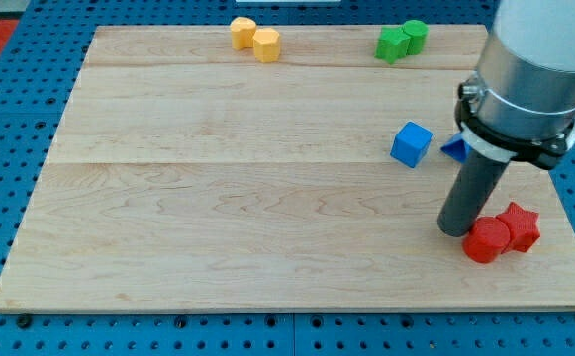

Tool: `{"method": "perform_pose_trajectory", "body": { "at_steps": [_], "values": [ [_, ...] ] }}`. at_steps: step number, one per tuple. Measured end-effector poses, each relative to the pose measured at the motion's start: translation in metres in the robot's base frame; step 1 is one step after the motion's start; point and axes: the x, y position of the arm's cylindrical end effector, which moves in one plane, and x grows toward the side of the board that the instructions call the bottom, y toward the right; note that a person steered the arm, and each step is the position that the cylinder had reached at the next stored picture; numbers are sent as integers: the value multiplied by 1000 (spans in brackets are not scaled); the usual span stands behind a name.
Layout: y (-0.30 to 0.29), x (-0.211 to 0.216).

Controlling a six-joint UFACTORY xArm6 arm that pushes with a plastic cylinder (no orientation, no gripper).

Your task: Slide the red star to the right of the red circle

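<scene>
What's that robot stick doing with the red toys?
It is a robot arm with a dark rod, and my tip sits on the wooden board, right at the view's left of the red circle. The red star is touching the circle on its right side. A blue cube and another blue block lie just above, with two yellow blocks and two green blocks along the view's top edge.

Red star (520,225), red circle (486,240), blue cube (412,144), pale wood board (218,198).
</scene>
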Motion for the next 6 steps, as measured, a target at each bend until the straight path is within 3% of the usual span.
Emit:
{"method": "perform_pose_trajectory", "body": {
  "at_steps": [2, 3, 4, 5, 6],
  "values": [
    [-7, -17],
    [-11, -62],
    [70, -52],
    [106, -19],
    [81, -12]
  ]
}}
